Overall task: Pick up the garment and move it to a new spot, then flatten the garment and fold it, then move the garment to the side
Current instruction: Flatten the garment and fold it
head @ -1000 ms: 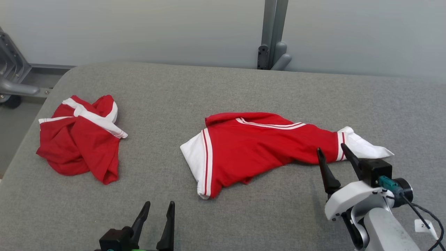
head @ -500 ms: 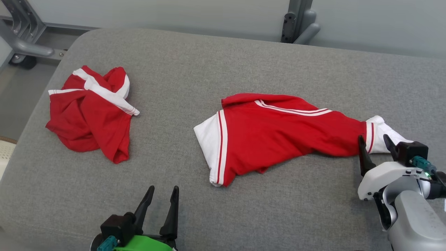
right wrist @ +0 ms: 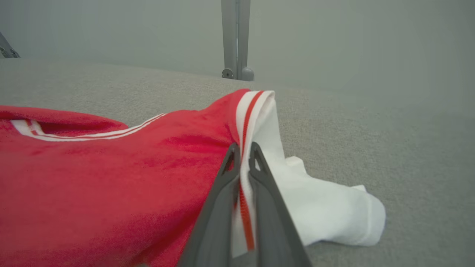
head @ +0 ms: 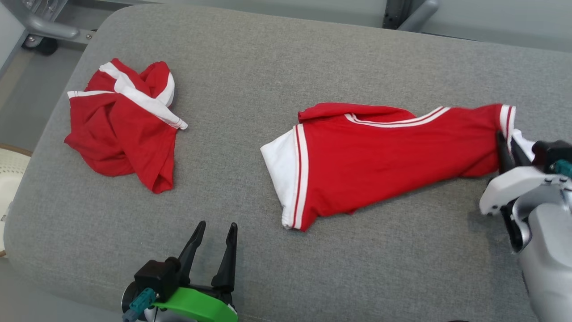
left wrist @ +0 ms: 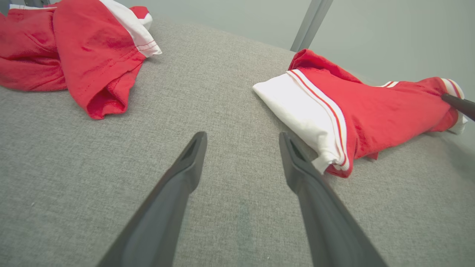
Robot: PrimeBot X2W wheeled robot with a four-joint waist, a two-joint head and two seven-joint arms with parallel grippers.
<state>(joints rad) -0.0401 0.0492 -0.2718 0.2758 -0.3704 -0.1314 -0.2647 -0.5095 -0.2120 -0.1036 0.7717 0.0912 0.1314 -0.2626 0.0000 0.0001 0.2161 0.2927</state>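
Observation:
A red garment (head: 380,156) with white sleeves and white stripes lies crumpled on the grey padded table (head: 268,58), right of centre. My right gripper (head: 507,143) is shut on its right sleeve at the red-and-white striped seam, which stands raised a little. In the right wrist view the right gripper (right wrist: 243,150) pinches that seam, and the white sleeve end (right wrist: 334,218) lies on the table beyond. My left gripper (head: 217,226) stands open and holds nothing near the front edge, left of the garment (left wrist: 371,111). In the left wrist view my left gripper (left wrist: 242,137) points at bare table.
A second red and white garment (head: 120,125) lies bunched at the table's left side. A metal frame (head: 49,29) stands past the far left corner and a grey post (head: 409,11) behind the table. A pale round object (head: 11,172) sits off the left edge.
The head camera has tilted down and shifted. My right gripper moved forward onto the right sleeve and shut on its striped seam. The left gripper stays open.

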